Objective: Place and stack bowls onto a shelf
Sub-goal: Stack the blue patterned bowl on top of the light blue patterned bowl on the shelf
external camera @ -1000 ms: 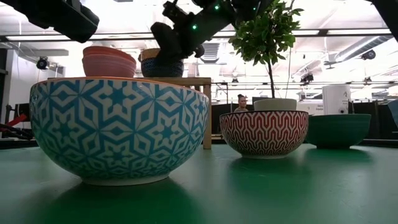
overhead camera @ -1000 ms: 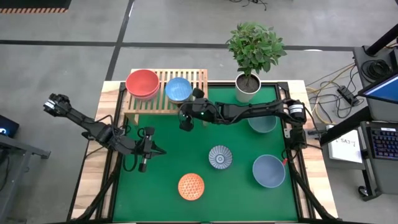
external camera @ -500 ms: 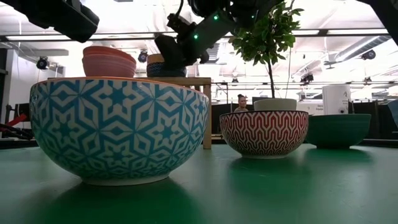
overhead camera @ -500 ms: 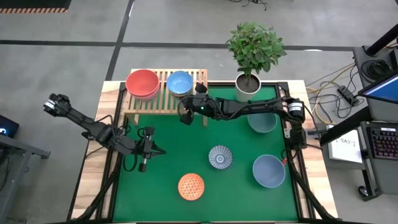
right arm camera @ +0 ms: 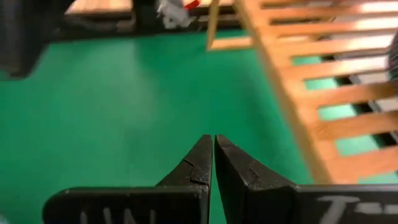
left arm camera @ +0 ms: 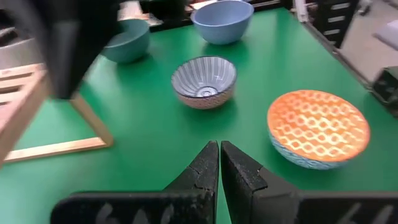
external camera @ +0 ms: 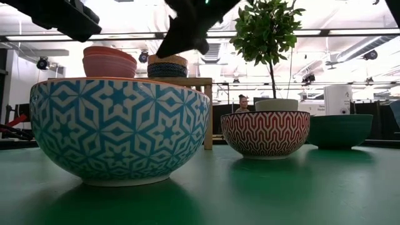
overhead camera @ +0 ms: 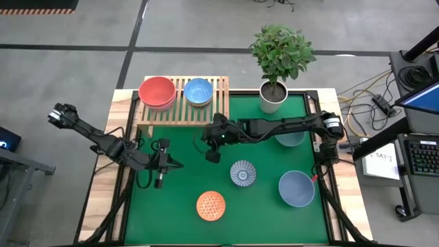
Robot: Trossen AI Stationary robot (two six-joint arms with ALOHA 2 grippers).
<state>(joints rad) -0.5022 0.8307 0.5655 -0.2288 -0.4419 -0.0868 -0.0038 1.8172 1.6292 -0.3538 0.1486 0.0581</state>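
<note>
Upper left of the high view, I see the shelf (overhead camera: pixel 180 110) on the table's far edge, carrying the red bowl (overhead camera: pixel 157 90) nested on a pink one at its left end and the light blue bowl (overhead camera: pixel 198 91) just beside it toward centre; in the low view that second stack reads as a dark patterned bowl with a tan rim. Right gripper (overhead camera: pixel 212 156) hangs over the green table (overhead camera: pixel 267 206) at frame centre, below the shelf and apart from it, fingers pressed together and empty; its wrist view shows bare mat ahead and the slats (right arm camera: pixel 323 93) off to one side. Left gripper (overhead camera: pixel 158 182) sits lower left of centre, also pinched closed with nothing in it. I count 4 bowls on the mat: blue-white patterned bowl (overhead camera: pixel 243 173) just right of centre, orange patterned bowl (overhead camera: pixel 210 205) low centre, slate-blue bowl (overhead camera: pixel 296 188) lower right, dark teal bowl (overhead camera: pixel 290 136) at right, partly under the right arm. Potted plant (overhead camera: pixel 278 58) stands at the upper right, just beside the shelf's right end.
</note>
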